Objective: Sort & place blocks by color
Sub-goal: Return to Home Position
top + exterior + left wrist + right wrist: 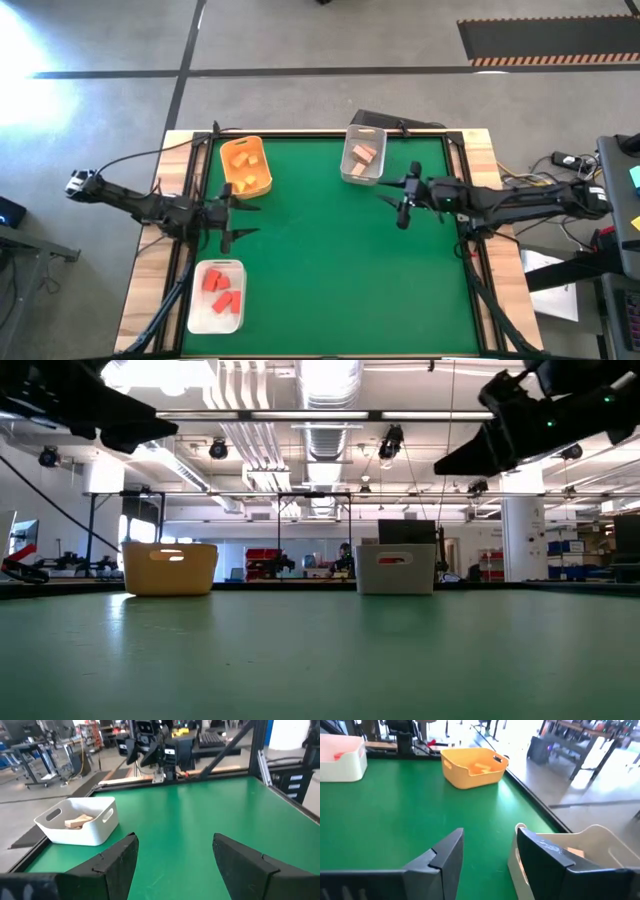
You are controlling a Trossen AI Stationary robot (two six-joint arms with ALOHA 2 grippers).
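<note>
Open and empty, left end effector [236, 221] hangs frame-left, right end effector [395, 200] right of centre. Red blocks [211, 281] lie in the white bin [216, 327], yellow blocks [241, 158] in the orange bin [252, 189], tan blocks [363, 153] in the clear bin [362, 179] — a careless swing home could clip one.

You see red blocks [222, 290] in the white bin [215, 320], yellow-orange blocks [245, 160] in the orange bin [266, 168], tan blocks [364, 153] in the pale bin [362, 178] — all on the green mat [330, 260].
</note>
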